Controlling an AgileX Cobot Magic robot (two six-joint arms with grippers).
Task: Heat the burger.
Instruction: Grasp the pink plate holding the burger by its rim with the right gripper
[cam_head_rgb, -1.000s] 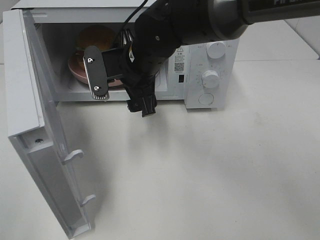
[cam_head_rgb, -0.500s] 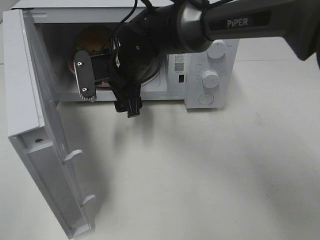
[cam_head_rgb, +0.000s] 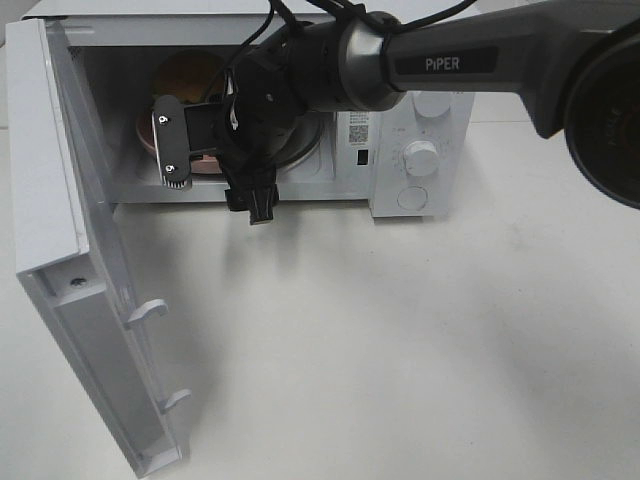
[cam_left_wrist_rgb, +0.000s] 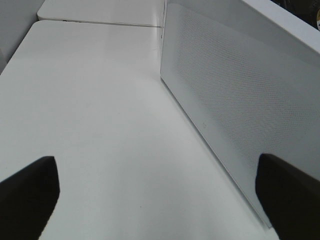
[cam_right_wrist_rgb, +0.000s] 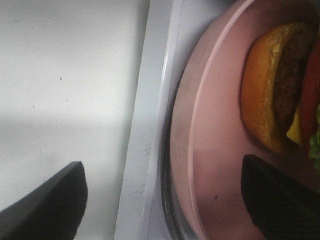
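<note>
Your burger (cam_head_rgb: 188, 78) already sits on its plate (cam_right_wrist_rgb: 215, 165) inside the microwave (cam_head_rgb: 420, 190). The door (cam_head_rgb: 95, 340) remains to close. Both grippers (cam_head_rgb: 175, 150) are wide apart, holding nothing.

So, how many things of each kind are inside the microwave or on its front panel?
Burger: 1
Pink plate: 1
Round white dials on the microwave panel: 3
Total: 5
</note>
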